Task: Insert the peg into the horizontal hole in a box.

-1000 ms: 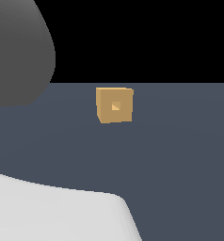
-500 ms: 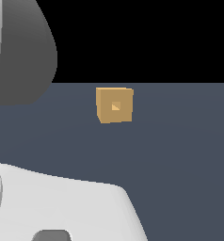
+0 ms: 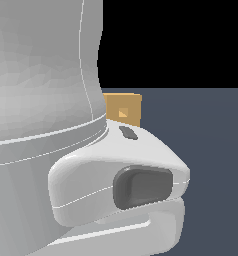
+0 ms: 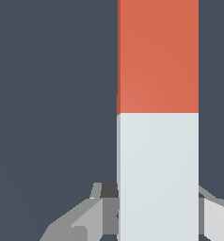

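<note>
In the wrist view the peg (image 4: 158, 117) fills the middle, with an orange-red half (image 4: 158, 56) and a white half (image 4: 158, 174). My gripper (image 4: 158, 200) has its fingers (image 4: 102, 207) against both sides of the white half and looks shut on it. In the exterior view the tan box (image 3: 126, 107) stands on the dark floor, its left and lower parts hidden by my arm. Its small square hole (image 3: 123, 113) faces the camera. The peg and the gripper's fingers do not show in the exterior view.
My white arm (image 3: 46, 125) covers the exterior view's left and lower middle, close to the camera. The dark blue-grey floor (image 3: 211, 150) stretches to the exterior view's right, with black background above it.
My arm has swung much further into the exterior view and now covers part of the box. The box has not moved.
</note>
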You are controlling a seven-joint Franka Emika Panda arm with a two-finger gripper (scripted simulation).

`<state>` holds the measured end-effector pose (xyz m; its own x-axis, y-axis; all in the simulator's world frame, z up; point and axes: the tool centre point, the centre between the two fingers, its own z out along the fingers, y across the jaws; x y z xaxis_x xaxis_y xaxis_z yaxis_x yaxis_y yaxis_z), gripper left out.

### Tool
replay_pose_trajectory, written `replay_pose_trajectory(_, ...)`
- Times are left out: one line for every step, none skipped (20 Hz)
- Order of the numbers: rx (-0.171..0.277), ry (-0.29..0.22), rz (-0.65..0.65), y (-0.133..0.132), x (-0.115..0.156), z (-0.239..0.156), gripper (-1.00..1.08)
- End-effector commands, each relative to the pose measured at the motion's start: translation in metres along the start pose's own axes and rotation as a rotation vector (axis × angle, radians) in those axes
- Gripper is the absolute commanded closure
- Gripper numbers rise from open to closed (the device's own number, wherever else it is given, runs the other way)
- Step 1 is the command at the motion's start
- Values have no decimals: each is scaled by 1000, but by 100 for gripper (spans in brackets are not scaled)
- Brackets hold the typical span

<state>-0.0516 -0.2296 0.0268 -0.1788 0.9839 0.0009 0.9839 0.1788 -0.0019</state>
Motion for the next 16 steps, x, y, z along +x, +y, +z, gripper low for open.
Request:
replay_pose_trajectory(-2,-1,-7,14,27,-5,108)
replay_pose_trajectory(-2,-1,-10,20,39,-7,108)
replay_pose_trajectory(-2,-1,-12,26,52,-9,108)
replay_pose_trajectory(-2,-1,-15,32,64,-11,108)
replay_pose_trajectory(-2,-1,-18,39,77,-13,108)
replay_pose_trajectory(-2,-1,-20,45,90,-15,108)
replay_pose_trajectory(-2,-1,-23,51,102,-17,108)
replay_pose_trajectory(-2,-1,-26,57,115,-20,108)
replay_pose_trajectory(-2,-1,-28,63,127,-22,108)
replay_pose_trajectory(-2,-1,-31,69,140,-24,108)
replay_pose_trajectory(-2,-1,-33,75,153,-26,108)
replay_pose_trajectory(-2,-1,-36,81,165,-28,108)
replay_pose_trajectory(-2,-1,-38,87,178,-30,108)
replay_pose_trajectory(-2,-1,-41,93,190,-32,108)
replay_pose_trajectory(-2,-1,-43,99,202,-34,108)
replay_pose_trajectory(-2,-1,-46,105,215,-36,108)
